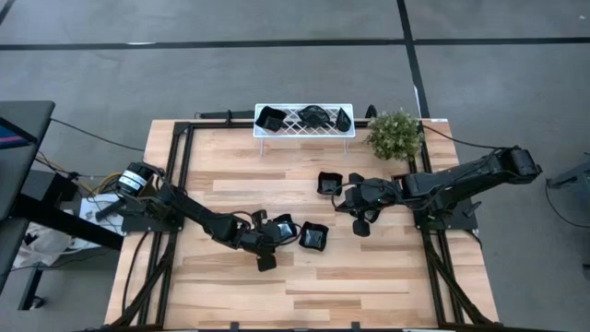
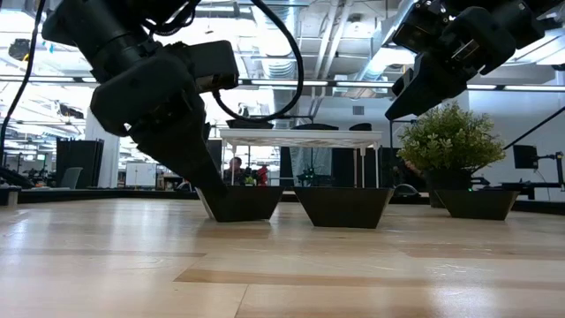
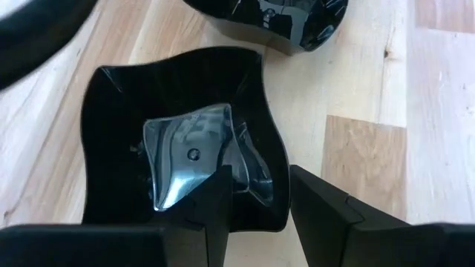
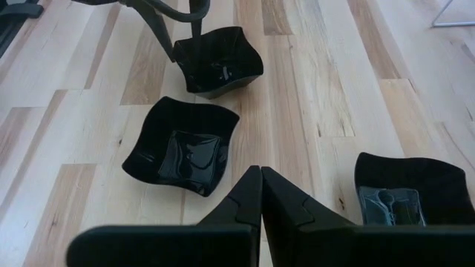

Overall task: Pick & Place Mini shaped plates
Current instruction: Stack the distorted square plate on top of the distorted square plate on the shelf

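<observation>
Four glossy black mini shaped plates stand on the wooden table: one (image 1: 284, 228) at my left gripper, one (image 1: 313, 236) just to its right, one (image 1: 329, 183) farther back, one partly hidden under my right gripper. More plates lie on the white lattice rack (image 1: 304, 120) at the far edge. My left gripper (image 3: 260, 196) straddles the rim of the first plate (image 3: 178, 126). My right gripper (image 4: 260, 178) hangs shut above the table right of centre, holding nothing. My left gripper is still part open around one side wall of the square wavy plate. One finger (image 3: 215, 208) stands inside the dish and the other (image 3: 319, 211) outside it. The fingers slant down from the table's left. The plate's base rests flat on the table (image 2: 243, 216).
A green potted plant (image 1: 395, 134) stands at the far right, next to the rack. Dark frame rails (image 1: 180, 175) run along the table's left and right sides. Bare wood lies toward the near edge (image 1: 304, 295).
</observation>
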